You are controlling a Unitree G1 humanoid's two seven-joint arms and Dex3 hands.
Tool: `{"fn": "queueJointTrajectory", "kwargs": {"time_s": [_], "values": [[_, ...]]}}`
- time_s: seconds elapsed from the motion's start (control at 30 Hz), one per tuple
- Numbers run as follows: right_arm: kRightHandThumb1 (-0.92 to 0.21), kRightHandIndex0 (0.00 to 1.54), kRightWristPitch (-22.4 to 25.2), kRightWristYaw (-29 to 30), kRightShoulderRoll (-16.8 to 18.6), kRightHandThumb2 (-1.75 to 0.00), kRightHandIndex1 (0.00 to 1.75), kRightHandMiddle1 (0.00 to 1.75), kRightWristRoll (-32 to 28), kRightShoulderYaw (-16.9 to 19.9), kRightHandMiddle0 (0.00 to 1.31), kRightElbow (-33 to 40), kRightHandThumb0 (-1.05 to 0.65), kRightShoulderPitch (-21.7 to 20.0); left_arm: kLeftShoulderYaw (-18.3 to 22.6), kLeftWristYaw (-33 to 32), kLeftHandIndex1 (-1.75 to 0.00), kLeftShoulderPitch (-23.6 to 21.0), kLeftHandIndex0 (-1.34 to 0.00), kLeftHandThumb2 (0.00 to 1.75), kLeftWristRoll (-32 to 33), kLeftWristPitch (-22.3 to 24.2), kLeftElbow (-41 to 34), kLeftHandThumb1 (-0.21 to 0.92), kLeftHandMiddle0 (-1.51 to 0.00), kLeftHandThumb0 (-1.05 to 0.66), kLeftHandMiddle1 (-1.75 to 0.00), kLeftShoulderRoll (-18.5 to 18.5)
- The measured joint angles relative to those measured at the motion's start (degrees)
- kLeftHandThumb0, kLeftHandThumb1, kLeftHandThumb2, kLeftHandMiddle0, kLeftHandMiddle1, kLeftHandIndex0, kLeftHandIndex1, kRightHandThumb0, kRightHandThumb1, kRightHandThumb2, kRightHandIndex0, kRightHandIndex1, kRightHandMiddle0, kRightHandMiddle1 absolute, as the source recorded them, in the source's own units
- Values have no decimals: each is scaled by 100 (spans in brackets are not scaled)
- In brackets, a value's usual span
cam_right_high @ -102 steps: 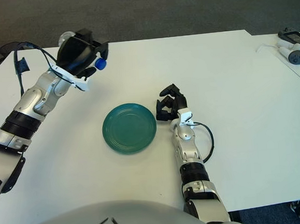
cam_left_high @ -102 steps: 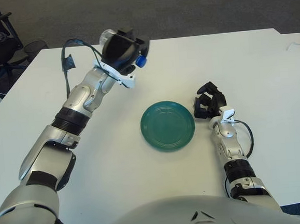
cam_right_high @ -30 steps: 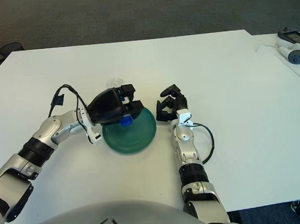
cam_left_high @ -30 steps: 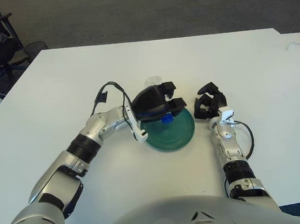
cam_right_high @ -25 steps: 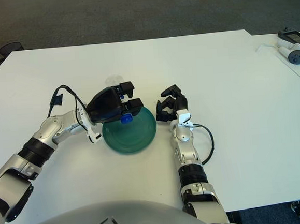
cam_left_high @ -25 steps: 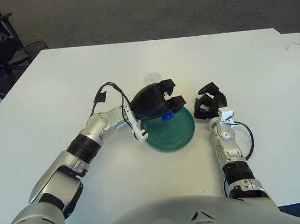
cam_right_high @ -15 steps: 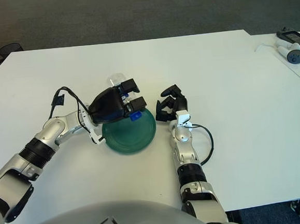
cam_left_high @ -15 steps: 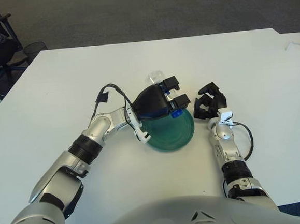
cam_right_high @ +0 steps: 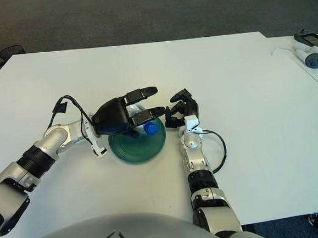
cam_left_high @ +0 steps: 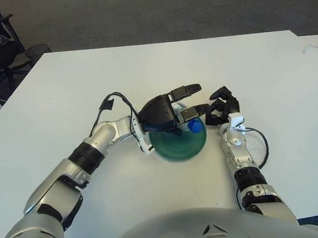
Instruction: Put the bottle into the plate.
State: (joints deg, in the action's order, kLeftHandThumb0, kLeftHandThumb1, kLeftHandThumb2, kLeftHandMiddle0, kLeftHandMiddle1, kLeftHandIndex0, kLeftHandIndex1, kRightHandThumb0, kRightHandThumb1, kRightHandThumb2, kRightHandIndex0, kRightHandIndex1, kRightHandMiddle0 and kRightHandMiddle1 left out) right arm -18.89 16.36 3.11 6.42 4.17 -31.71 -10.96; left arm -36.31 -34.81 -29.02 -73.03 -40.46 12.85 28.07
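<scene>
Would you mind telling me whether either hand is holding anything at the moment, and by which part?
Nothing is held. The left hand has its fingers spread open over the bottle lying in the plate; the right hand is curled, empty.

I see my left hand (cam_left_high: 176, 111) stretched forward, fingers (cam_left_high: 185, 89) spread flat; my right hand (cam_left_high: 220, 108) sits curled alongside.

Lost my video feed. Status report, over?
Left hand open over the plate. Bottle in the plate under it. Right hand beside plate's right edge.

blue-capped bottle (cam_left_high: 193, 127) lying in green plate (cam_left_high: 179, 148)
</scene>
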Motion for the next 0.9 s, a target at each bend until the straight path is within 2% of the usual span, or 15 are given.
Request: {"fn": "queueJointTrajectory", "kwargs": {"time_s": [0.6, 0.77, 0.9], "values": [[6, 94, -523, 560, 20, -169, 158, 175, 330, -174, 68, -258, 0, 14, -89, -125, -18, -66, 0, 107, -29, 24, 70, 92, -7, -94, -1, 118], [7, 95, -510, 527, 54, -169, 158, 175, 345, -239, 68, -19, 0, 199, -88, -134, -18, -99, 0, 107, -23, 23, 72, 92, -7, -93, -1, 154], [8, 96, -506, 261, 52, -171, 157, 175, 236, -241, 69, 27, 0, 235, -88, -162, -19, -137, 0, 108, -18, 22, 74, 92, -8, -93, -1, 157]]}}
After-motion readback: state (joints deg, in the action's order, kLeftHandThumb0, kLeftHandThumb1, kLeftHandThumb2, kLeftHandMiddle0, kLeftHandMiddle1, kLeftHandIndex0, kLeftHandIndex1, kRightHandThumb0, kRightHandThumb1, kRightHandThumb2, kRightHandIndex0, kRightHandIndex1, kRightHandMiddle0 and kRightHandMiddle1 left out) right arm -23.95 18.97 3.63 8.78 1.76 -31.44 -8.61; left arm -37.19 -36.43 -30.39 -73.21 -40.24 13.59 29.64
